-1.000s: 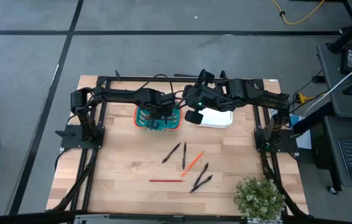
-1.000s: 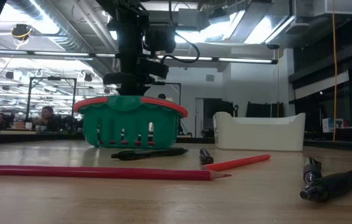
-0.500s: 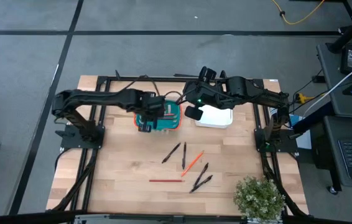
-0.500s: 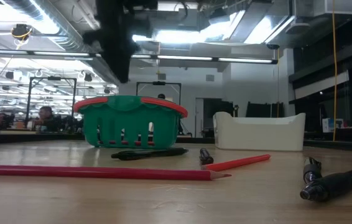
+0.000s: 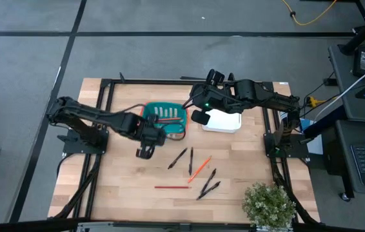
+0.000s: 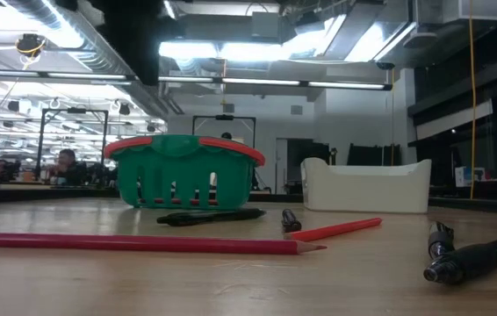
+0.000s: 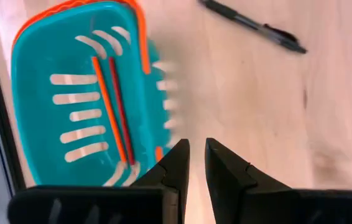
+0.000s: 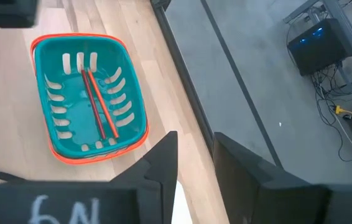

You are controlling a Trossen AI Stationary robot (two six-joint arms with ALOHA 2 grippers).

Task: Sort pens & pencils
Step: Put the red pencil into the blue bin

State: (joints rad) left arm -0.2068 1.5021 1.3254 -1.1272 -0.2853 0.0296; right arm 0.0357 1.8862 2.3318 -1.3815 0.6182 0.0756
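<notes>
Two red-orange pencils (image 7: 111,109) lie flat on the floor of the teal basket (image 5: 165,120). My left gripper (image 7: 196,152) hangs above bare table just near-left of the basket, its fingers slightly apart with nothing between them. On the table nearer the front lie several black pens (image 5: 178,158), an orange pencil (image 5: 200,168) and a red pencil (image 5: 171,187). My right gripper (image 8: 194,158) is open and empty, raised between the basket and the white bin (image 5: 224,122).
A potted plant (image 5: 269,204) stands at the near right corner. The dark frame rails (image 5: 98,187) run along the table's left, right and far edges. Bare wood lies to the left of the loose pens and pencils.
My left gripper has swung from above the basket toward the table's near edge and a little left, rising higher in the low view. The basket, now uncovered, shows two pencils inside.
</notes>
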